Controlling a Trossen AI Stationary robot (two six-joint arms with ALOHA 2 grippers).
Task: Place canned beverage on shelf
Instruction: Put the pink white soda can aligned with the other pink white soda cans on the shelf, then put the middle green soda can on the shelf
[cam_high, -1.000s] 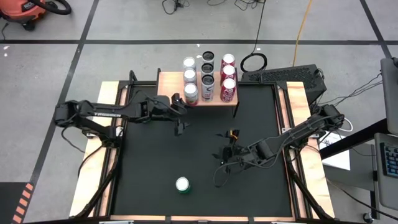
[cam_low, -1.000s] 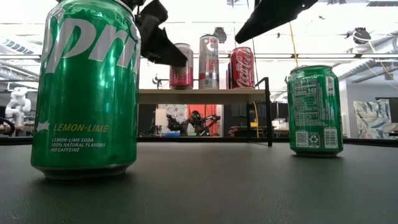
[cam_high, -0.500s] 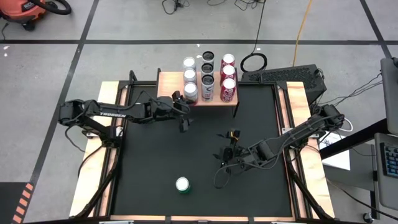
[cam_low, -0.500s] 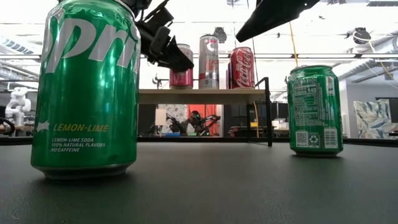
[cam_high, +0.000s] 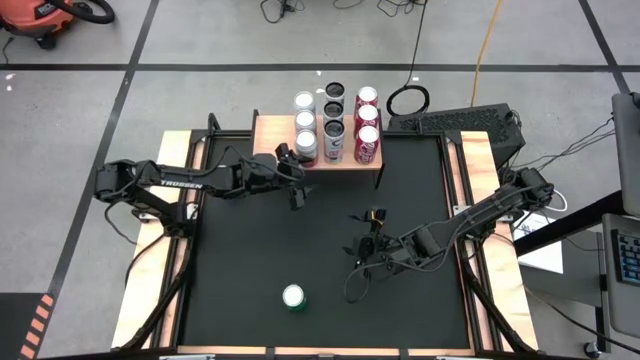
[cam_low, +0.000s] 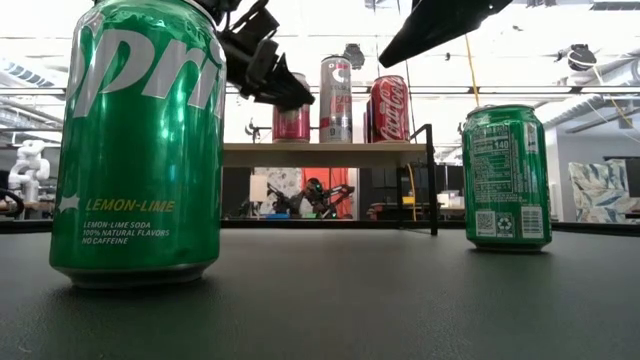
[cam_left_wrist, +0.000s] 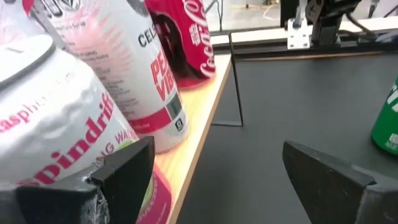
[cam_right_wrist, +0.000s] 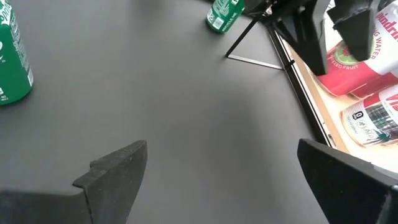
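Observation:
The shelf (cam_high: 268, 130), a low wood-topped stand at the table's far edge, carries several cans standing upright. A white and pink Spindrift can (cam_left_wrist: 56, 124) stands at its front left corner (cam_high: 307, 150). My left gripper (cam_high: 292, 178) hovers open just in front of that can. In the left wrist view one finger (cam_left_wrist: 124, 174) shows right beside the can; whether they touch, I cannot tell. A green Sprite can (cam_high: 293, 297) stands near the table's front edge. A second green can (cam_low: 505, 178) stands farther back. My right gripper (cam_high: 360, 245) hangs open over the table's middle.
On the shelf a white Celsius can (cam_left_wrist: 130, 74) and a red Coca-Cola can (cam_left_wrist: 186, 37) stand to the right of the Spindrift can. The shelf's thin black leg (cam_low: 433, 180) rests on the black table top (cam_high: 240, 270). Wooden rails (cam_high: 150, 290) run along the table's sides.
My left gripper has swung a little toward the shelf's front left corner and tipped, its fingers staying open. It has kept still for the last half second. No can has moved.

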